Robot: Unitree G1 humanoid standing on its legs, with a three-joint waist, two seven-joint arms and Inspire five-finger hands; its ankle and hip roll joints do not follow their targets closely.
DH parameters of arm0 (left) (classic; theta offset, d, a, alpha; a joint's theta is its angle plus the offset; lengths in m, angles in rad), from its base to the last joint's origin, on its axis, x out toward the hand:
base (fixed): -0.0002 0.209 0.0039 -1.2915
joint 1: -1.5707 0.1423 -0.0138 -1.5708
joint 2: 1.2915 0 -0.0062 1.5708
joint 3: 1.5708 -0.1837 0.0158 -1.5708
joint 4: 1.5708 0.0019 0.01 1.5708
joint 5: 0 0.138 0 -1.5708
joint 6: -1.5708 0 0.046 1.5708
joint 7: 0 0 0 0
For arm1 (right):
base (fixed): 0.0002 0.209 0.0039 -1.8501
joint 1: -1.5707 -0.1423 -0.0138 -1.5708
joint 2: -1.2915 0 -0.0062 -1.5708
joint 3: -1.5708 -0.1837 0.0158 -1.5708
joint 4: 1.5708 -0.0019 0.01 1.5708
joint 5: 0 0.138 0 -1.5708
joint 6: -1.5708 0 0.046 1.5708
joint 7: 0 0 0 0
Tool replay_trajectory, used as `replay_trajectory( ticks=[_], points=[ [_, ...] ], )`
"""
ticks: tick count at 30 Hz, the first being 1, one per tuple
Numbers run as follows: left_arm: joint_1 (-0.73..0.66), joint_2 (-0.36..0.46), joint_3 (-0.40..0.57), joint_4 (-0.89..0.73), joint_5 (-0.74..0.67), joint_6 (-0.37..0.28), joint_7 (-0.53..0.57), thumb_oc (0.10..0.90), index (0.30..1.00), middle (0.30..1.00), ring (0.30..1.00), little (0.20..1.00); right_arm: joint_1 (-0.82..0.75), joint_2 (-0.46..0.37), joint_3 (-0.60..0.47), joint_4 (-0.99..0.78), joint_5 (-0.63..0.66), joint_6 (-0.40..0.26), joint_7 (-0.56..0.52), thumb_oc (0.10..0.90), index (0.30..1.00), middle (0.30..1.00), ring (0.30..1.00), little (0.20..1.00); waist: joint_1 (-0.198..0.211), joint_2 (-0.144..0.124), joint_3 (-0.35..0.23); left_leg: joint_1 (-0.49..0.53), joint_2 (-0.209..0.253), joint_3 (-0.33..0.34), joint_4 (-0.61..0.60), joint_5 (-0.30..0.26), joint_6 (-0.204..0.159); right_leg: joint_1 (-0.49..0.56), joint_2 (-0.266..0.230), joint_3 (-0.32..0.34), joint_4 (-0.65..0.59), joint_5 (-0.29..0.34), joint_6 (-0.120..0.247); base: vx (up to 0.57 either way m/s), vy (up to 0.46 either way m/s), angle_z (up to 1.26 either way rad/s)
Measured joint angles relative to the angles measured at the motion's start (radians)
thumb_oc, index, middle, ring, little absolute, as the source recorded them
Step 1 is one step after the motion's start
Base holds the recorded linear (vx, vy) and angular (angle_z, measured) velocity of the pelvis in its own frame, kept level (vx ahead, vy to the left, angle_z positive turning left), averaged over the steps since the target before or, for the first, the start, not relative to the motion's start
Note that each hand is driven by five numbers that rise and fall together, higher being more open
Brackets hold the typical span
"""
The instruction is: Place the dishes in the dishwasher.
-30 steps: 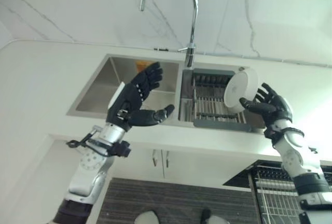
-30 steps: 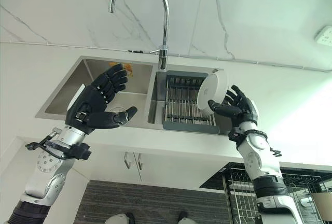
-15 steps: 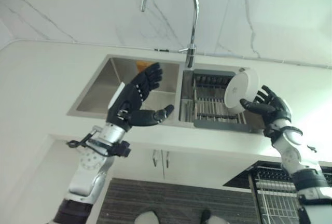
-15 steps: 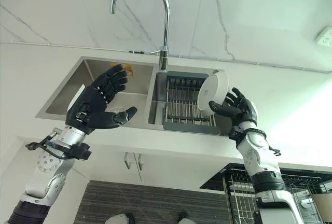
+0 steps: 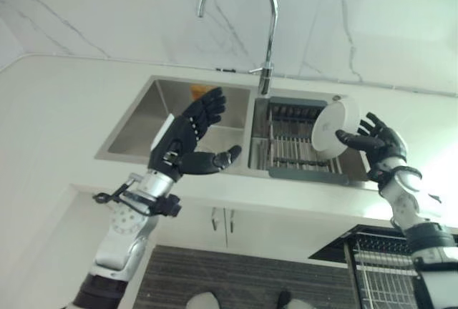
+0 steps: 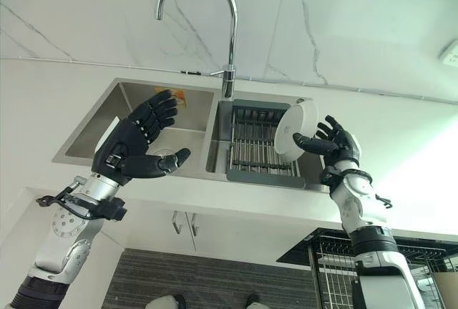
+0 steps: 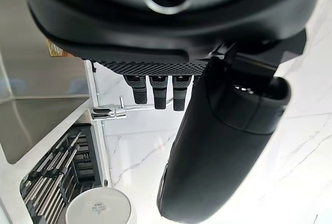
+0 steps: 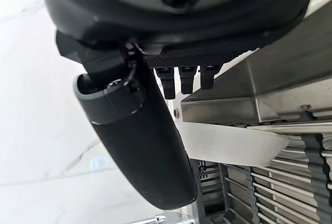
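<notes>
In the left eye view, a double stainless sink is set into a white counter, with a tall chrome tap rising behind the divider between its two basins. The basin right of the tap holds a dark drying rack. The white dish stands on edge over the right end of that rack, its flat underside facing left towards the tap. The right hand reaches around it from the right, still open, thumb laid across the dish's face and fingers spread behind its rim. The left hand hovers over the basin left of the tap, fingers straight and fanned, thumb out, holding nothing. Below the counter, to the right of the tap, part of a wire dishwasher basket shows.

In the right eye view the layout is the same: the dish is just right of the tap, between the right hand's open thumb and fingers.

In the left wrist view, straight fingers point towards the tap, with the dish beyond.

In the right wrist view, the thumb lies on the dish, and the rack's bars lie beneath it.
</notes>
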Motion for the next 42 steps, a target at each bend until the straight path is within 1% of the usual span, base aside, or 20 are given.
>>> replay_trajectory(
  ticks=[2, 3, 5, 10, 13, 17, 22, 25, 26, 27, 28, 29, 36, 38, 42],
  points=[
    [-0.003, 0.017, -0.012, 0.003, -0.001, 0.0, 0.0, 0.8, 0.9, 0.9, 0.9, 0.9, -0.015, -0.012, 0.008, 0.027, 0.0, 0.003, 0.004, 0.8, 0.9, 0.9, 0.9, 0.9, 0.006, 0.001, -0.001, 0.0, 0.0, 0.0, 0.0, 0.0, 0.0, 0.0, 0.0, -0.001, 0.0, 0.0, 0.0, 0.0, 0.0, 0.0],
    [-0.007, 0.021, -0.022, 0.008, -0.001, 0.0, 0.0, 0.8, 0.9, 0.9, 0.9, 0.9, -0.016, -0.028, 0.018, 0.032, 0.0, 0.007, 0.005, 0.8, 0.9, 0.9, 0.9, 0.9, 0.014, 0.003, -0.001, 0.0, 0.0, 0.0, 0.0, 0.0, 0.0, 0.0, 0.0, -0.001, 0.0, 0.0, 0.0, 0.0, 0.0, 0.0],
    [-0.007, 0.021, -0.024, 0.015, -0.002, 0.0, 0.001, 0.8, 0.9, 0.9, 0.9, 0.9, -0.03, -0.034, 0.028, 0.05, 0.0, 0.016, 0.013, 0.8, 0.9, 0.9, 0.9, 0.9, 0.019, 0.004, -0.001, 0.001, 0.0, -0.003, 0.0, 0.0, 0.0, 0.003, 0.0, -0.003, 0.0, -0.001, -0.001, 0.02, 0.012, 0.03],
    [-0.008, 0.021, -0.024, 0.035, -0.037, 0.0, 0.004, 0.8, 0.9, 0.9, 0.9, 0.9, -0.079, -0.034, 0.048, 0.092, 0.0, 0.026, 0.027, 0.8, 0.9, 0.9, 0.9, 0.9, 0.019, 0.005, -0.002, 0.001, -0.001, -0.005, 0.0, 0.0, 0.0, 0.007, -0.001, -0.006, -0.001, -0.001, 0.0, 0.0, 0.003, 0.01],
    [-0.009, 0.021, -0.026, 0.038, -0.037, 0.0, 0.017, 0.8, 0.9, 0.9, 0.9, 0.9, -0.124, -0.045, 0.081, 0.149, 0.0, 0.041, 0.05, 0.8, 0.9, 0.9, 0.9, 0.9, 0.024, 0.005, -0.002, 0.001, -0.003, -0.01, 0.0, 0.0, 0.0, 0.009, -0.001, -0.009, -0.002, -0.001, 0.0, 0.0, 0.006, 0.03],
    [-0.014, 0.021, -0.026, 0.037, -0.038, 0.0, 0.022, 0.8, 0.9, 0.9, 0.9, 0.9, -0.134, -0.07, 0.109, 0.162, 0.0, 0.07, 0.069, 0.8, 0.9, 0.9, 0.9, 0.9, 0.039, 0.005, -0.002, 0.001, -0.004, -0.015, -0.001, 0.001, 0.0, 0.012, -0.002, -0.015, -0.003, -0.003, -0.001, 0.0, 0.007, 0.03],
    [-0.017, 0.021, -0.027, 0.038, -0.038, 0.0, 0.023, 0.8, 0.9, 0.9, 0.9, 0.9, -0.16, -0.072, 0.124, 0.194, 0.0, 0.093, 0.095, 0.8, 0.9, 0.9, 0.9, 0.9, 0.043, 0.005, -0.002, 0.0, -0.009, -0.027, -0.002, 0.004, 0.001, 0.021, -0.005, -0.028, -0.007, -0.004, 0.0, 0.0, 0.01, 0.07],
    [-0.018, 0.022, -0.027, 0.038, -0.038, 0.0, 0.023, 0.8, 0.9, 0.9, 0.9, 0.9, -0.163, -0.072, 0.127, 0.197, 0.001, 0.094, 0.102, 0.8, 0.9, 0.9, 0.9, 0.9, 0.045, 0.005, -0.002, 0.001, -0.01, -0.03, -0.002, 0.005, 0.002, 0.029, -0.005, -0.031, -0.012, -0.003, 0.001, 0.0, 0.006, 0.06],
    [-0.018, 0.022, -0.027, 0.038, -0.039, 0.0, 0.024, 0.8, 0.9, 0.9, 0.9, 0.9, -0.166, -0.072, 0.128, 0.197, 0.001, 0.096, 0.103, 0.756, 0.834, 0.834, 0.834, 0.834, 0.045, 0.005, -0.002, 0.001, -0.011, -0.031, -0.002, 0.005, 0.002, 0.029, -0.005, -0.031, -0.013, -0.003, 0.001, 0.0, 0.01, 0.03],
    [-0.018, 0.022, -0.027, 0.038, -0.039, 0.0, 0.024, 0.8, 0.9, 0.9, 0.9, 0.9, -0.171, -0.072, 0.132, 0.2, 0.002, 0.099, 0.105, 0.723, 0.785, 0.785, 0.785, 0.785, 0.046, 0.005, -0.002, 0.001, -0.012, -0.032, -0.002, 0.005, 0.002, 0.03, -0.006, -0.031, -0.014, -0.003, 0.001, 0.0, 0.0, 0.0],
    [-0.018, 0.022, -0.027, 0.039, -0.039, 0.0, 0.024, 0.8, 0.9, 0.9, 0.9, 0.9, -0.18, -0.072, 0.136, 0.212, 0.01, 0.102, 0.109, 0.525, 0.488, 0.488, 0.488, 0.488, 0.046, 0.005, -0.002, 0.001, -0.013, -0.033, -0.002, 0.005, 0.002, 0.03, -0.006, -0.031, -0.014, -0.003, 0.001, 0.0, 0.0, 0.0],
    [-0.018, 0.022, -0.027, 0.039, -0.039, 0.0, 0.025, 0.8, 0.9, 0.9, 0.9, 0.9, -0.2, -0.072, 0.146, 0.24, 0.017, 0.112, 0.112, 0.4, 0.3, 0.3, 0.3, 0.3, 0.047, 0.005, -0.002, 0.001, -0.014, -0.033, -0.002, 0.005, 0.002, 0.03, -0.007, -0.032, -0.014, -0.003, 0.001, 0.0, 0.0, 0.0],
    [-0.024, 0.023, -0.043, 0.057, -0.039, 0.0, 0.043, 0.8, 0.9, 0.9, 0.9, 0.9, -0.222, -0.074, 0.147, 0.301, 0.032, 0.138, 0.124, 0.4, 0.3, 0.3, 0.3, 0.3, 0.055, 0.005, -0.002, 0.001, -0.015, -0.035, -0.002, 0.005, 0.003, 0.032, -0.008, -0.035, -0.014, -0.003, 0.001, 0.0, 0.0, 0.0],
    [-0.033, 0.024, -0.067, 0.069, -0.039, 0.0, 0.043, 0.8, 0.9, 0.9, 0.9, 0.9, -0.238, -0.076, 0.15, 0.327, 0.039, 0.142, 0.117, 0.4, 0.3, 0.3, 0.3, 0.3, 0.065, 0.005, -0.002, 0.001, -0.015, -0.035, -0.002, 0.005, 0.003, 0.032, -0.009, -0.038, -0.014, -0.003, 0.001, -0.01, 0.015, 0.01],
    [-0.033, 0.025, -0.077, 0.069, -0.04, 0.0, 0.043, 0.8, 0.9, 0.9, 0.9, 0.9, -0.24, -0.076, 0.149, 0.344, 0.039, 0.136, 0.084, 0.4, 0.3, 0.3, 0.3, 0.3, 0.073, 0.005, -0.002, -0.001, -0.016, -0.041, -0.003, 0.006, 0.003, 0.035, -0.009, -0.048, -0.015, -0.003, 0.001, -0.02, 0.025, 0.04]
  ],
)
